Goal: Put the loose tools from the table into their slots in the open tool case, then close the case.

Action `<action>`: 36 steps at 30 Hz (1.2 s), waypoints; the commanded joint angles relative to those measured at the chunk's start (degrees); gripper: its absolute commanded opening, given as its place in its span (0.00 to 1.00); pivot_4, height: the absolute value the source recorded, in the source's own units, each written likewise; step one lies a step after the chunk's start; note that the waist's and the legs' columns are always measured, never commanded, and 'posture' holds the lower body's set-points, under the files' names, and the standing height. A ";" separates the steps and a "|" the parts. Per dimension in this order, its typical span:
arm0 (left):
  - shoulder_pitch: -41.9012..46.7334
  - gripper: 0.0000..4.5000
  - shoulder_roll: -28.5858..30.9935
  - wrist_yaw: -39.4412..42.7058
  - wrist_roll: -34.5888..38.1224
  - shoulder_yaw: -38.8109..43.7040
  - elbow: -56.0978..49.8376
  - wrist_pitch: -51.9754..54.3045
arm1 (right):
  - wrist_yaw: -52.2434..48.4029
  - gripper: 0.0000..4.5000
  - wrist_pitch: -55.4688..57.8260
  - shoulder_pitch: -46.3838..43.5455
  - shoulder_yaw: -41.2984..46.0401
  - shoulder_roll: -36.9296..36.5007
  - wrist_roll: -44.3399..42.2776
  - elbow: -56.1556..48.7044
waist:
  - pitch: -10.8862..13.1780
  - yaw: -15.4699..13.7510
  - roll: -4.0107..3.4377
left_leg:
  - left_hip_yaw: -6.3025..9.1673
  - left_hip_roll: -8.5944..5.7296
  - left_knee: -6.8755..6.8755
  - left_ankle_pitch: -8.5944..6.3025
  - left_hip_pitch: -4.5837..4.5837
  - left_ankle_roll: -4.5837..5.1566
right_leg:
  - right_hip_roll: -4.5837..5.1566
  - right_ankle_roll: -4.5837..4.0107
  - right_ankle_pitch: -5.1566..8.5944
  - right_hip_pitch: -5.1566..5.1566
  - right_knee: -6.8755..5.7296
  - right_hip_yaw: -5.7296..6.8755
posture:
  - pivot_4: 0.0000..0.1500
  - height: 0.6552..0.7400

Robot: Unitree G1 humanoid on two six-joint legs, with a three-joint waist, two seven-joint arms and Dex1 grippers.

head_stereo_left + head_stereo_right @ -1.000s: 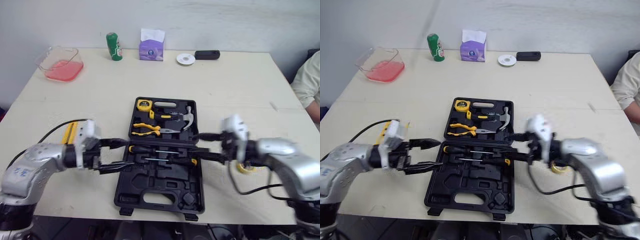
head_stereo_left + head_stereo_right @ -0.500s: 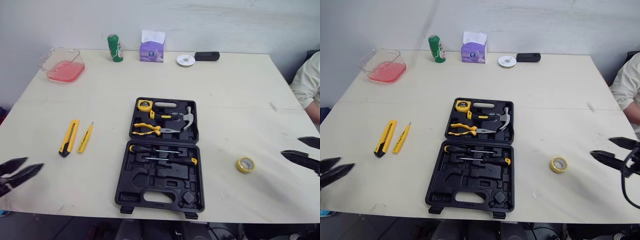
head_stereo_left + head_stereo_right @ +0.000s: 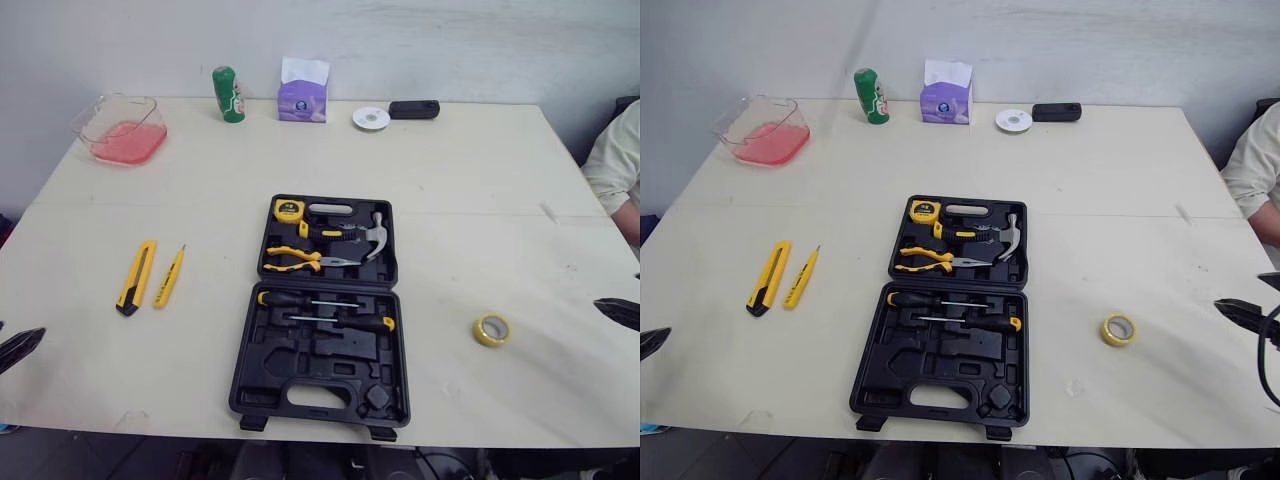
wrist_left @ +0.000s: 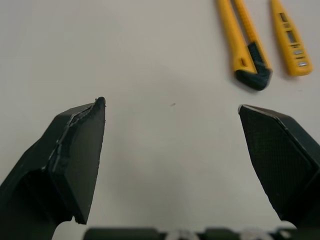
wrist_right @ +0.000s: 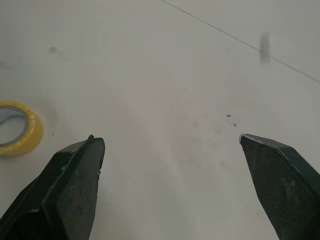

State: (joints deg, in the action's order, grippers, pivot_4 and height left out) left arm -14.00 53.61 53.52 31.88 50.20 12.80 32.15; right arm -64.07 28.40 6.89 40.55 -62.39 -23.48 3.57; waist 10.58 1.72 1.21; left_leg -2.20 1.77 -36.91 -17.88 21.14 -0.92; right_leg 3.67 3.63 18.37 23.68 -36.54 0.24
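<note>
The open black tool case point(image 3: 320, 372) lies at the table's middle. Its far half holds a tape measure point(image 3: 288, 209), pliers point(image 3: 292, 258) and a hammer point(image 3: 374, 234); two screwdrivers point(image 3: 325, 311) sit in the near half. A yellow utility knife point(image 3: 136, 277) and a yellow tester pen point(image 3: 168, 276) lie left of the case. A yellow tape roll point(image 3: 491, 330) lies to its right. My left gripper point(image 4: 170, 104) is open over bare table near the front left edge, short of the knife point(image 4: 245, 45). My right gripper point(image 5: 167, 137) is open at the right edge, beside the tape roll point(image 5: 17, 127).
Along the far edge stand a clear container with pink liquid point(image 3: 120, 128), a green can point(image 3: 228, 94), a purple tissue box point(image 3: 304, 95), a white disc point(image 3: 371, 118) and a black device point(image 3: 414, 109). A person's sleeve point(image 3: 615, 165) shows at the right edge.
Both arms have drawn back from the case's sides to the table's left and right edges. The tools and the case lie where they were.
</note>
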 commanded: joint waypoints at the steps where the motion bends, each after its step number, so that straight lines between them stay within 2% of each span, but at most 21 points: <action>1: 0.89 1.00 -1.08 -3.63 1.46 -1.46 -8.01 3.59 | 0.61 0.99 3.09 -2.13 -1.11 0.52 -4.01 -7.47 | 0.02 0.11 -0.04 | -0.01 0.00 0.02 0.00 0.00 0.00 | 0.00 0.00 0.00 0.00 0.00 0.00 | 1.00 0.82; 6: 6.64 1.00 -5.09 -17.65 0.94 -9.80 -23.81 13.97 | 3.36 0.99 9.49 -9.06 -10.53 2.57 -11.40 -21.95 | 0.04 -0.08 -0.07 | 0.00 -0.01 -0.07 0.02 -0.01 0.01 | -0.02 0.09 -0.05 -0.05 -0.06 0.00 | 1.00 0.82; 12: 14.13 1.00 -6.08 -25.62 3.91 -12.59 -29.40 27.31 | 5.68 0.99 13.64 -18.72 -19.73 4.51 -18.17 -31.78 | 0.04 -0.09 -0.04 | 0.02 -0.05 -0.19 0.06 0.08 0.00 | -0.08 0.15 -0.08 0.00 -0.19 0.01 | 1.00 0.82; 17: 17.81 1.00 -6.65 -29.54 3.99 -14.01 -31.89 31.64 | 5.70 0.99 14.11 -24.28 -24.62 5.50 -20.93 -34.26 | 0.05 -0.16 -0.02 | 0.02 -0.05 -0.23 0.06 0.11 0.00 | -0.09 0.18 -0.09 -0.02 -0.12 0.04 | 1.00 0.82; 20: 20.70 1.00 -9.25 -32.59 5.79 -14.83 -34.86 35.81 | 5.79 0.99 13.40 -26.60 -27.31 6.38 -21.04 -34.76 | 0.04 -0.18 0.00 | 0.03 -0.06 -0.26 0.07 0.08 0.01 | -0.09 0.18 -0.09 -0.04 -0.19 0.04 | 1.00 0.82; 25: 23.60 1.00 -12.51 -37.50 4.07 -17.99 -34.83 40.52 | 6.44 0.99 12.68 -31.33 -32.16 9.24 -20.75 -35.26 | 0.03 -0.22 0.03 | 0.03 -0.08 -0.30 0.08 0.09 -0.01 | -0.11 0.19 -0.10 -0.04 -0.23 0.04 | 1.00 0.82; 36: 27.30 1.00 -14.75 -40.31 -0.61 -24.02 -29.63 39.12 | 4.24 0.99 12.93 -38.24 -39.14 12.10 -20.98 -35.80 | 0.03 -0.26 0.09 | 0.04 -0.08 -0.38 0.10 0.10 -0.04 | -0.15 0.19 -0.10 -0.02 -0.31 0.06 | 1.00 0.82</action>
State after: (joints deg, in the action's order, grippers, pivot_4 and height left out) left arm 12.85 38.73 13.48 32.22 26.13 -16.53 72.14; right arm -59.39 42.17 -30.63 1.37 -50.73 -43.78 -30.35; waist 10.61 1.46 1.30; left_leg -2.16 1.69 -37.30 -17.78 21.24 -0.96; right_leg 3.52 3.81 18.28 23.65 -36.85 0.30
